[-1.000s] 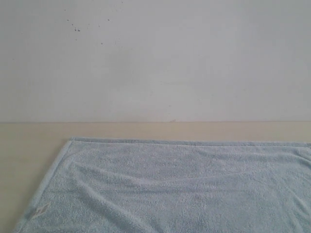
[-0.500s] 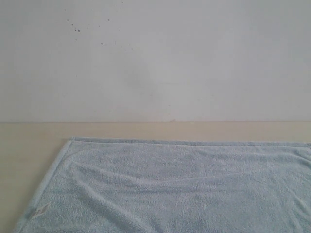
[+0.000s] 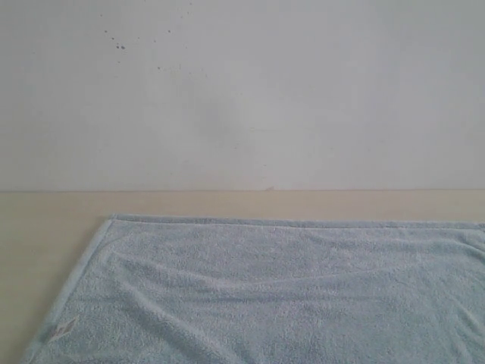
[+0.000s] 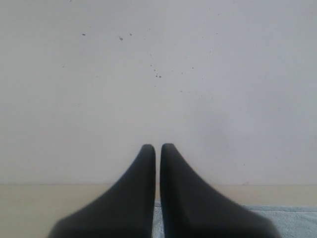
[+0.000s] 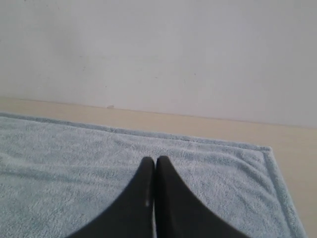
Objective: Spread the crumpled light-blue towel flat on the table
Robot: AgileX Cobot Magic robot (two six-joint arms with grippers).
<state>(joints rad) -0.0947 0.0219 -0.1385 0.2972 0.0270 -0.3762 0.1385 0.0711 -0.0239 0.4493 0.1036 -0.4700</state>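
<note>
Well, the towel (image 3: pixel 288 292) lies spread on the table (image 3: pixel 38 227), long axis running left to right, shallow ripples crossing it. My right gripper (image 5: pixel 154 159), jaws pressed together and empty, hangs over its far right corner. My left gripper (image 4: pixel 157 147), likewise closed on nothing, hangs by the far hem.

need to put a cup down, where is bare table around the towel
Bare table runs as a strip between the towel and the wall, and widens beside the towel's left edge. The towel covers the rest in view.
</note>
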